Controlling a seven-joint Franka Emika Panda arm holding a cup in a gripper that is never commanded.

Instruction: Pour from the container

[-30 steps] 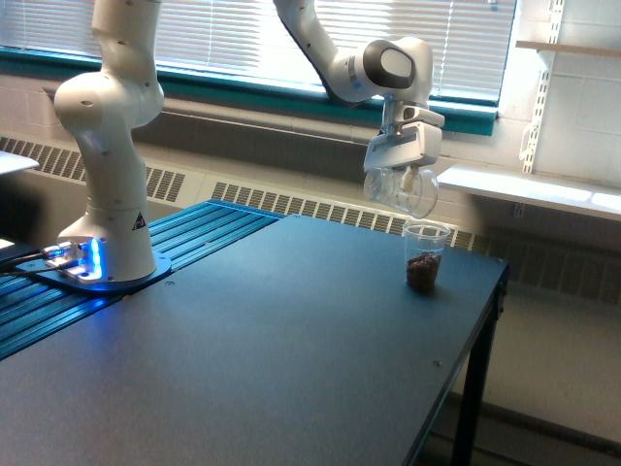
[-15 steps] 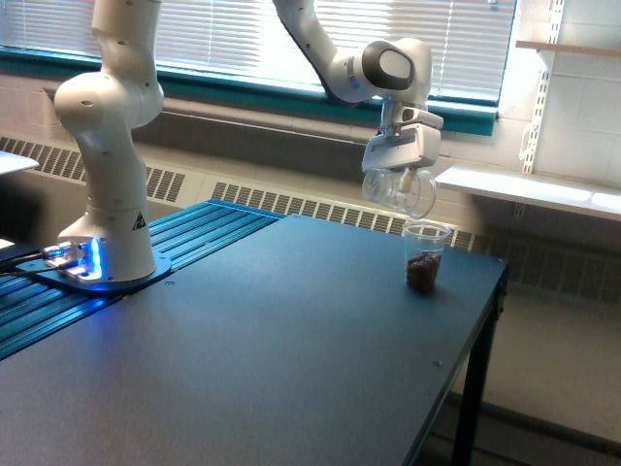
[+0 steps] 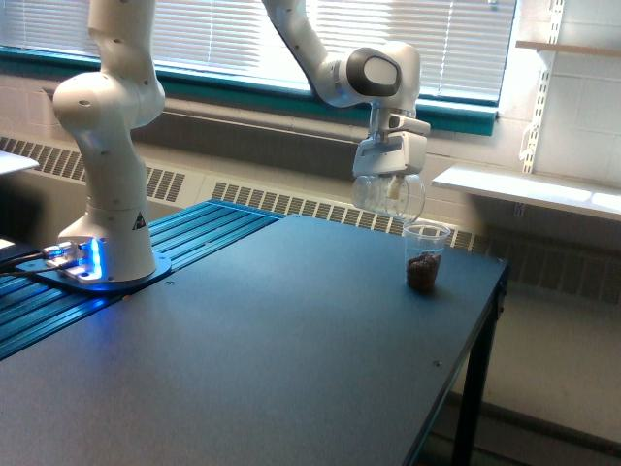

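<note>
**Container drawn back toward the exterior view's left, off the small cup**

Robot base [image 3: 105, 209] stands at the desk's [image 3: 291, 359] left edge on a blue ribbed strip, blue light lit at its foot. No change there.

Arm reaches across to the far right part of the desk. The claw [image 3: 388, 189] is clamped on the container [image 3: 388, 196], a clear rounded vessel held in the air above the desk near the far edge. Compared with a second ago, claw and container have shifted toward the exterior view's left and turned; the wrist now faces more squarely down. Contents of the container cannot be made out.

Small cup [image 3: 424, 257] stands upright near the desk's far right corner, brown bits in its bottom, same spot as before. The container hangs above and just left of its rim, not touching.
</note>
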